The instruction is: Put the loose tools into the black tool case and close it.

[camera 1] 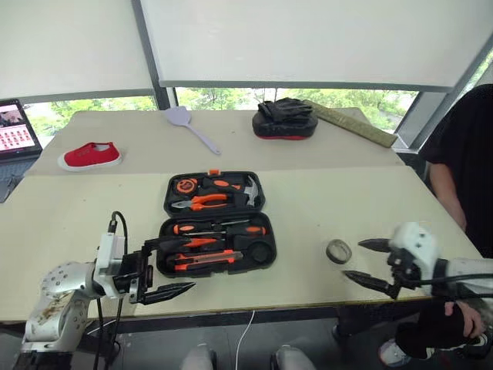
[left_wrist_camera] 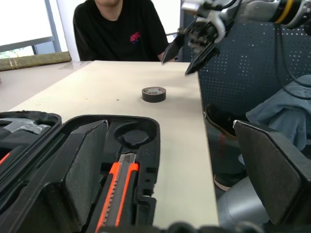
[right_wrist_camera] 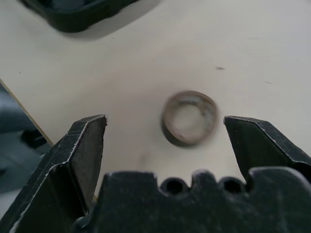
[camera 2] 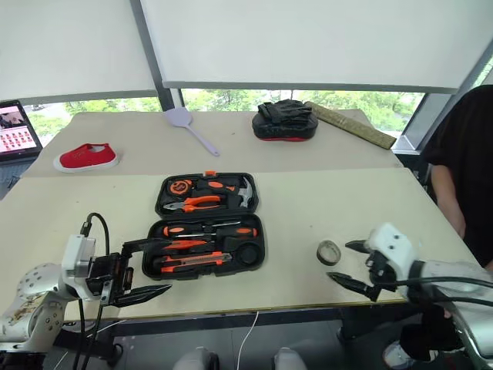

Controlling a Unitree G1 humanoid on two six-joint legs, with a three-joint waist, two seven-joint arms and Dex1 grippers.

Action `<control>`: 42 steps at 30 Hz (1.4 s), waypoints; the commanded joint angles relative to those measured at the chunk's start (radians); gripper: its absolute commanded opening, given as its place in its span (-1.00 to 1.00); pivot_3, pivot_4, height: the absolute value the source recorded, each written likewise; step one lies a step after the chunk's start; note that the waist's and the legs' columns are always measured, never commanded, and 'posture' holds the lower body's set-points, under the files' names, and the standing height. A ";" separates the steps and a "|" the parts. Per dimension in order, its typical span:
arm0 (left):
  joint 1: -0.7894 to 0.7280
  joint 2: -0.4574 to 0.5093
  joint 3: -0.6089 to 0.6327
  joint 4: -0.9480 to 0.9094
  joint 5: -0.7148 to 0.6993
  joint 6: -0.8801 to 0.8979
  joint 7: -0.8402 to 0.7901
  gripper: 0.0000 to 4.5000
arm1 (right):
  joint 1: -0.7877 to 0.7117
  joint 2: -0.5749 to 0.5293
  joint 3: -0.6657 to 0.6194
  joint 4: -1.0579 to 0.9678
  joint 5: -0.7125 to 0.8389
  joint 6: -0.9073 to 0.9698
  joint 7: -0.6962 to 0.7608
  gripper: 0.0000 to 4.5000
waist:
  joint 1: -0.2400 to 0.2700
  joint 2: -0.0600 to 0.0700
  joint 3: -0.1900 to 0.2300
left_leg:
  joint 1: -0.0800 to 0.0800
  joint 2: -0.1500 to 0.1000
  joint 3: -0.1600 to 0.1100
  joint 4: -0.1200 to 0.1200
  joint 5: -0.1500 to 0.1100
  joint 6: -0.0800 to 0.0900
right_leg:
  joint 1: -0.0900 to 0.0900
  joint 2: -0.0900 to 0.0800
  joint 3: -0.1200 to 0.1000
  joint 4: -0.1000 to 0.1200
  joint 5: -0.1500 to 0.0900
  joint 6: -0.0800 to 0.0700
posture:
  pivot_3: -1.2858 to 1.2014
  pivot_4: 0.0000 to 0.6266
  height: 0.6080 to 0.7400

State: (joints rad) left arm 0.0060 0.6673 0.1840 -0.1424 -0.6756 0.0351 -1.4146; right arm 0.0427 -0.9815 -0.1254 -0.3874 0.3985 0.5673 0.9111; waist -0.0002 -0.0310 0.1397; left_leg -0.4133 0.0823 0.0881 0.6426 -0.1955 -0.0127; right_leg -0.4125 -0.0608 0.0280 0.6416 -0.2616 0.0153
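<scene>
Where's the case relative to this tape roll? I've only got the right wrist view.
Observer: The black tool case lies open on the table, to the robot's left of the tape roll, with bare table between them.
Operator: Anything else still loose?
Observer: No other loose tools visible; the screwdrivers and the utility knife sit in their slots.
Operator: Left gripper in the way?
Observer: No. The left gripper is at the case's near left corner, fingers open and empty.

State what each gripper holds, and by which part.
Nothing. The left gripper stands open beside the black tool case; the right gripper stands open near the tape roll, not touching it.
</scene>
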 commanded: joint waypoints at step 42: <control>0.128 0.022 0.094 -0.071 0.023 -0.035 0.077 1.00 | -0.711 0.301 0.632 0.148 -0.110 0.346 0.099 -0.97 | 0.000 -0.003 0.001 | -0.009 -0.001 0.005 0.004 -0.002 0.004 | -0.013 0.002 0.007 0.004 0.006 -0.001 | 0.03 -0.52 1.00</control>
State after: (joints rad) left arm 0.1314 0.6759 0.2507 -0.1829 -0.6518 0.0213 -1.3439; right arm -0.6638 -0.6497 0.4958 -0.2310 0.3146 0.8986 0.9996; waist 0.0003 -0.0337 0.1410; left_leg -0.4225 0.0817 0.0931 0.6465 -0.1975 -0.0090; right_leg -0.4254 -0.0594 0.0352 0.6457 -0.2555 0.0140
